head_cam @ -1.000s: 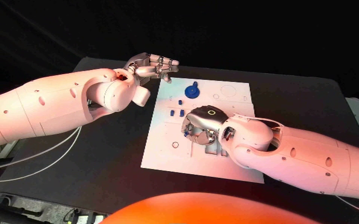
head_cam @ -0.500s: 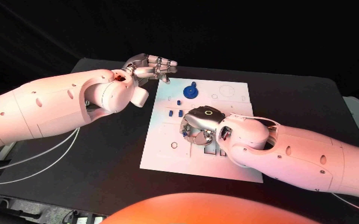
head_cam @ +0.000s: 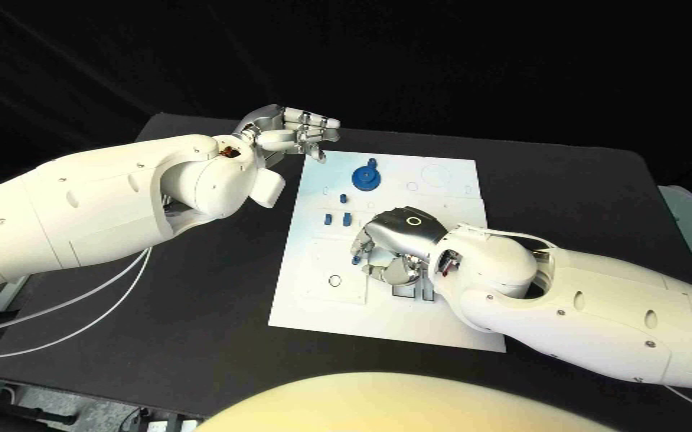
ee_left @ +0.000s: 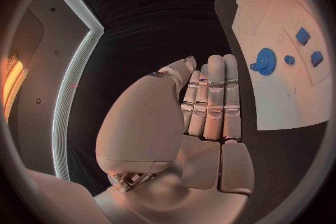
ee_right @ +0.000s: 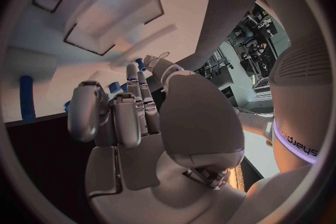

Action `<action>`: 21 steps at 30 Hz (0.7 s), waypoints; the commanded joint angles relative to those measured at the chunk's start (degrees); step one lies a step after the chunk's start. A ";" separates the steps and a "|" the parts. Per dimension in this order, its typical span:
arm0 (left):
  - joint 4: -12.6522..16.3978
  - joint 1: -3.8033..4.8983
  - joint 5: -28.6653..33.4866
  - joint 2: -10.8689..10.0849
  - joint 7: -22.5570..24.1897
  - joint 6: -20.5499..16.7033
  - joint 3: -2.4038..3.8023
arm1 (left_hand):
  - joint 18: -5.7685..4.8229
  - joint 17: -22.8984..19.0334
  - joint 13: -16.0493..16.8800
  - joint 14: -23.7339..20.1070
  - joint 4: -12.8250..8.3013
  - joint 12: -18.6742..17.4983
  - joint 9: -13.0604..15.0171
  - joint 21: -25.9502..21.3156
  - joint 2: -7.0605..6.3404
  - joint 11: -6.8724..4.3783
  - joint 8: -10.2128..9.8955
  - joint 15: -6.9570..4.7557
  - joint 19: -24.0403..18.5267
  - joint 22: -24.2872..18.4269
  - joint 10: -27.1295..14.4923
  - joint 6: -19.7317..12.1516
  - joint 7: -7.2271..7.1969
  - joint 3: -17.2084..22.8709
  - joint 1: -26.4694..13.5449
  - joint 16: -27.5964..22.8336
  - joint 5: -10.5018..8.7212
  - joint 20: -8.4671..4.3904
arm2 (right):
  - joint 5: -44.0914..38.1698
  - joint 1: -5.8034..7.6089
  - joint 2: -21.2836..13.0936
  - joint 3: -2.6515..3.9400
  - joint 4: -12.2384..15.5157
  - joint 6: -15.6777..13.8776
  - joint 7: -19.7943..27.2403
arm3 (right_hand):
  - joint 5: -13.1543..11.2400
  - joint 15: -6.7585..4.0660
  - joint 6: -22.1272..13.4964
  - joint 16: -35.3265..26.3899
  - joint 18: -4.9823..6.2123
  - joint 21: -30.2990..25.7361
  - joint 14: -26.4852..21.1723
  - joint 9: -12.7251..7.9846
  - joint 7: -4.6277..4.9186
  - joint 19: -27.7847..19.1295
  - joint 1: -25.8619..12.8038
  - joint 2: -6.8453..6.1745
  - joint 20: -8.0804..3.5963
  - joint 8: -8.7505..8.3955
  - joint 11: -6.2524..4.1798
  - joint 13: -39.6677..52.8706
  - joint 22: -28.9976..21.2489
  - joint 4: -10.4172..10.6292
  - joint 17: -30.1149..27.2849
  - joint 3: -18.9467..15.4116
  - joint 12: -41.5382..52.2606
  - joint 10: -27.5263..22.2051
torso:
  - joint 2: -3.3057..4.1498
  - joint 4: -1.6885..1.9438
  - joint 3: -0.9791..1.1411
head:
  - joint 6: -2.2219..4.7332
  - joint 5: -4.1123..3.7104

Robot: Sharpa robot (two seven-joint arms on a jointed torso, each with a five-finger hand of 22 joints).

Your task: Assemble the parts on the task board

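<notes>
The task board (head_cam: 325, 297) lies at the table's centre, a blue gear (head_cam: 369, 176) at its twelve o'clock edge and small blue parts (head_cam: 339, 218) just below that. The right hand (head_cam: 392, 248) hangs low over the board's middle, fingers curled; whether it holds a part I cannot tell. It hides the recesses beneath, so a misaligned press could jam or knock a part. The left hand (head_cam: 293, 132), at eleven o'clock beyond the board, is empty, fingers together.

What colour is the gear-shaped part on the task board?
Blue. The gear-shaped part shows best in the left wrist view, on the white task board.
</notes>
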 commanded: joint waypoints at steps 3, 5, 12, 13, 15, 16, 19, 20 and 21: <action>0.00 0.05 -0.21 -0.05 0.05 1.21 0.01 | 0.72 -0.05 0.05 -0.27 -0.01 0.16 0.00 -0.36 0.30 0.17 -0.15 0.26 -0.02 -0.05 -0.38 -0.52 0.01 -0.44 -0.11 -0.33 -0.06 0.27 | -1.49 1.11 -3.50 0.65 2.57 -2.48 -1.67 | -0.36 0.44 0.24 0.26 0.01 0.00 3.36 0.11 -0.44 0.17 -0.39 -0.55 0.42 -0.02 -0.36 0.02 7.16 -0.06 2.12 -0.51 0.45 -0.04 | -0.04 -0.01 0.00 | 0.30 -0.57; -0.04 0.05 -0.21 -0.09 0.04 1.24 0.00 | 0.72 -0.05 0.05 -0.27 -0.01 0.16 0.00 -0.36 0.30 0.17 -0.15 0.26 -0.02 -0.05 -0.38 -0.52 0.01 -0.44 -0.11 -0.33 -0.06 0.27 | -1.07 1.90 -5.42 0.96 3.48 -2.69 -1.83 | -0.40 0.40 0.38 0.28 0.03 -0.02 3.36 0.15 -0.53 0.17 -0.58 -0.65 0.42 0.04 -0.41 0.02 7.17 0.01 2.13 -0.71 0.54 -0.03 | -0.04 -0.02 -0.02 | 0.52 -0.93; -0.10 0.04 -0.21 -0.11 0.11 1.55 -0.09 | 0.73 -0.06 0.06 -0.26 0.00 0.22 0.01 -0.44 0.25 0.17 -0.16 0.27 -0.02 -0.10 -0.44 -0.56 0.00 -0.56 -0.20 -0.36 -0.07 0.30 | 3.13 5.40 -11.30 1.75 4.21 -1.99 -1.53 | -1.41 0.48 0.32 -0.02 0.26 -1.16 3.19 0.16 -0.63 -0.32 -1.47 -1.38 0.48 -0.13 -0.36 -0.20 6.81 0.33 1.56 -2.37 0.62 -1.07 | -0.05 -0.05 -0.02 | 1.27 -2.02; -0.12 0.04 -0.21 -0.09 0.12 1.59 -0.10 | 0.73 -0.06 0.06 -0.26 0.00 0.22 0.01 -0.44 0.25 0.17 -0.16 0.27 -0.02 -0.10 -0.44 -0.56 0.00 -0.56 -0.20 -0.36 -0.07 0.30 | 3.47 5.83 -11.74 1.80 3.89 -1.49 -1.49 | -0.87 0.52 0.26 -0.05 0.29 -1.34 3.17 0.16 -0.72 -0.40 -1.69 -1.59 0.52 -0.21 -0.32 -0.27 6.76 0.40 1.49 -3.06 0.64 -1.45 | -0.07 -0.07 -0.03 | 1.27 -2.04; -0.16 0.04 -0.21 -0.02 0.13 1.67 -0.11 | 0.73 -0.06 0.06 -0.26 0.00 0.22 0.01 -0.44 0.25 0.17 -0.16 0.27 -0.02 -0.10 -0.44 -0.56 0.00 -0.56 -0.20 -0.36 -0.07 0.30 | 3.92 6.44 -12.29 1.86 3.13 -0.27 -1.47 | -0.17 0.57 0.11 -0.01 0.30 -1.48 3.16 0.14 -0.83 -0.44 -1.81 -1.72 0.58 -0.34 -0.24 -0.36 6.76 0.45 1.48 -4.22 0.72 -2.04 | -0.12 -0.10 -0.03 | 1.36 -2.18; -0.17 0.04 -0.21 0.00 0.13 1.72 -0.11 | 0.73 -0.06 0.06 -0.26 0.00 0.22 0.01 -0.44 0.25 0.17 -0.16 0.27 -0.02 -0.10 -0.44 -0.56 0.00 -0.56 -0.20 -0.36 -0.07 0.30 | 4.05 6.61 -12.42 1.88 2.81 0.34 -1.38 | -0.04 0.58 0.08 0.00 0.30 -1.50 3.16 0.14 -0.89 -0.44 -1.80 -1.72 0.60 -0.38 -0.20 -0.39 6.77 0.45 1.46 -4.59 0.75 -2.25 | -0.10 -0.05 -0.01 | 1.42 -2.22; -0.17 0.04 -0.21 0.05 0.09 1.86 -0.13 | 0.73 -0.06 0.06 -0.26 0.00 0.22 0.01 -0.44 0.25 0.17 -0.16 0.27 -0.02 -0.10 -0.44 -0.56 0.00 -0.56 -0.20 -0.36 -0.07 0.30 | 4.36 6.94 -12.56 1.88 1.93 2.28 -0.95 | -0.49 0.57 0.16 0.21 0.27 -1.43 3.23 0.16 -0.72 -0.37 -1.66 -1.46 0.64 -0.37 -0.17 -0.43 6.84 0.46 1.72 -5.30 0.89 -2.55 | -0.06 -0.01 0.00 | 1.57 -2.17; -0.18 0.04 -0.21 0.06 0.03 1.95 -0.14 | 0.73 -0.06 0.06 -0.26 0.00 0.22 0.01 -0.44 0.25 0.17 -0.16 0.27 -0.02 -0.10 -0.44 -0.56 0.00 -0.56 -0.20 -0.36 -0.07 0.30 | 4.33 7.00 -12.54 1.85 1.64 3.06 -0.81 | -0.86 0.60 0.18 0.26 0.29 -1.50 3.24 0.17 -0.71 -0.38 -1.56 -1.33 0.65 -0.39 -0.16 -0.45 6.83 0.46 1.74 -5.70 0.99 -2.70 | 0.00 0.01 0.01 | 1.60 -2.18; -0.19 0.04 -0.21 0.04 -0.04 2.02 -0.16 | 0.73 -0.06 0.06 -0.26 0.00 0.22 0.01 -0.44 0.25 0.17 -0.16 0.27 -0.02 -0.10 -0.44 -0.56 0.00 -0.56 -0.20 -0.36 -0.07 0.30 | 4.28 7.03 -12.48 1.81 1.38 3.74 -0.69 | -1.02 0.59 0.21 0.27 0.29 -1.54 3.25 0.18 -0.65 -0.39 -1.51 -1.26 0.67 -0.39 -0.14 -0.47 6.82 0.47 1.73 -5.96 1.05 -2.78 | 0.00 0.02 0.02 | 1.57 -2.16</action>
